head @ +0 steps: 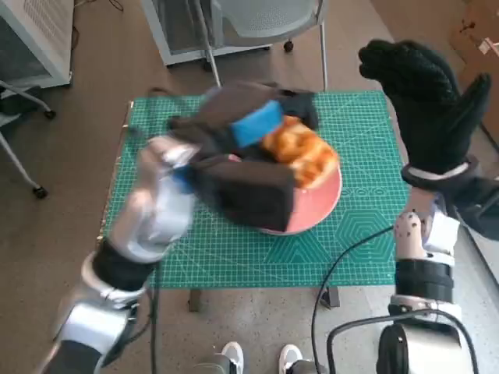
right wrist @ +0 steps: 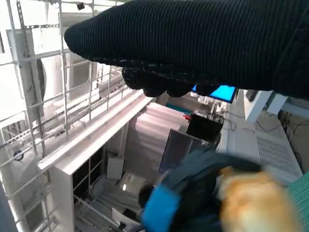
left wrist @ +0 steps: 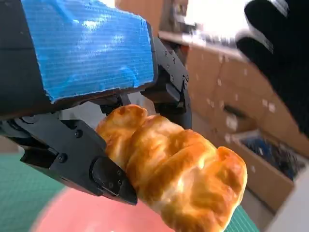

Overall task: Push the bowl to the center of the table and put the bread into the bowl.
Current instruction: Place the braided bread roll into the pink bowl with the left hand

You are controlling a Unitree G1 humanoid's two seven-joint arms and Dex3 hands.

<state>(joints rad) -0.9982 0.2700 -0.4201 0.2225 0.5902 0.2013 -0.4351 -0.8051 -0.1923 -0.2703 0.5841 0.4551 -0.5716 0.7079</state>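
A golden croissant (head: pixel 302 153) hangs over the pink bowl (head: pixel 320 209), which sits right of the middle of the green mat. My left hand (head: pixel 245 128) grips the bread from the side; in the left wrist view its black fingers (left wrist: pixel 108 176) clamp the croissant (left wrist: pixel 178 174) with the pink bowl (left wrist: pixel 77 217) below. My right hand (head: pixel 429 101) is raised beside the table's right edge, fingers spread, holding nothing. The right wrist view shows the glove (right wrist: pixel 203 43) and, blurred, the left hand (right wrist: pixel 193 198) with the bread (right wrist: pixel 251 203).
The green cutting mat (head: pixel 366 156) covers the small table. A chair's legs (head: pixel 323 47) stand behind the table, a white cabinet (head: pixel 35 39) is at the far left. A cable (head: pixel 343 265) runs over the mat's near right corner. Shoes (head: pixel 257 360) show at the near edge.
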